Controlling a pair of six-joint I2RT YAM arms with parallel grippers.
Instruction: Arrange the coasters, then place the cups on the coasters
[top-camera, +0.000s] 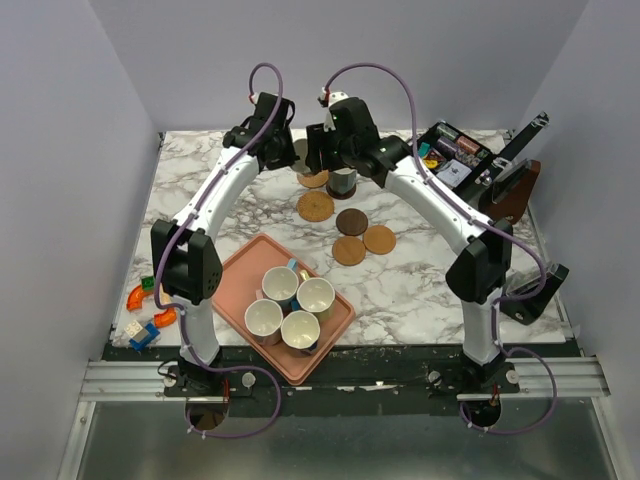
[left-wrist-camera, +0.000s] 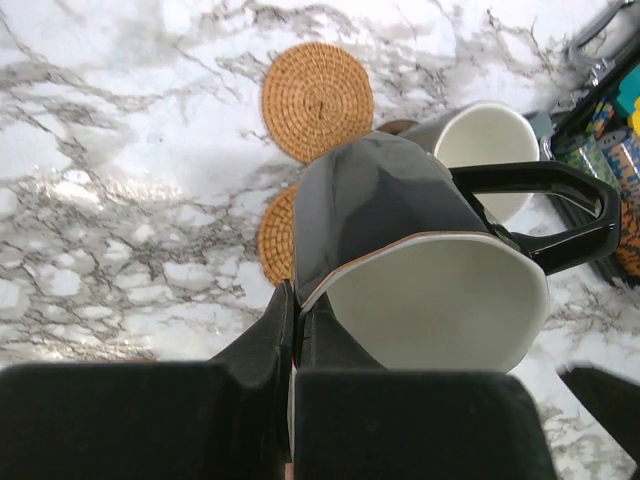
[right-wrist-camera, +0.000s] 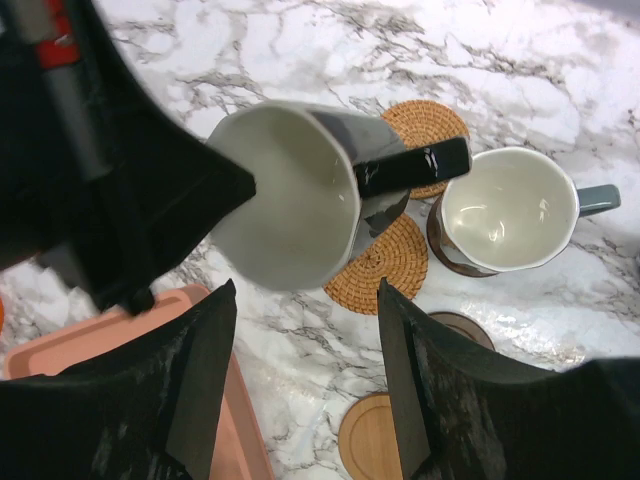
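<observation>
My left gripper (left-wrist-camera: 293, 300) is shut on the rim of the black cup (left-wrist-camera: 400, 230), which hangs tilted above a woven coaster (left-wrist-camera: 277, 237); a second woven coaster (left-wrist-camera: 317, 100) lies beyond it. In the right wrist view the black cup (right-wrist-camera: 300, 190) is just ahead of my right gripper (right-wrist-camera: 305, 330), which is open and apart from it. The grey-green cup (right-wrist-camera: 505, 210) stands upright on a dark brown coaster. In the top view both grippers meet at the table's back middle, the left gripper (top-camera: 290, 150) beside the right gripper (top-camera: 322, 160). Three more coasters (top-camera: 351, 221) lie nearer the front.
A salmon-pink tray (top-camera: 243, 268) at front left holds several cups (top-camera: 280, 285). A black organiser box (top-camera: 455, 155) with small items sits at back right, a brown stand (top-camera: 515, 190) beside it. Toy bricks (top-camera: 145, 300) lie at the left edge.
</observation>
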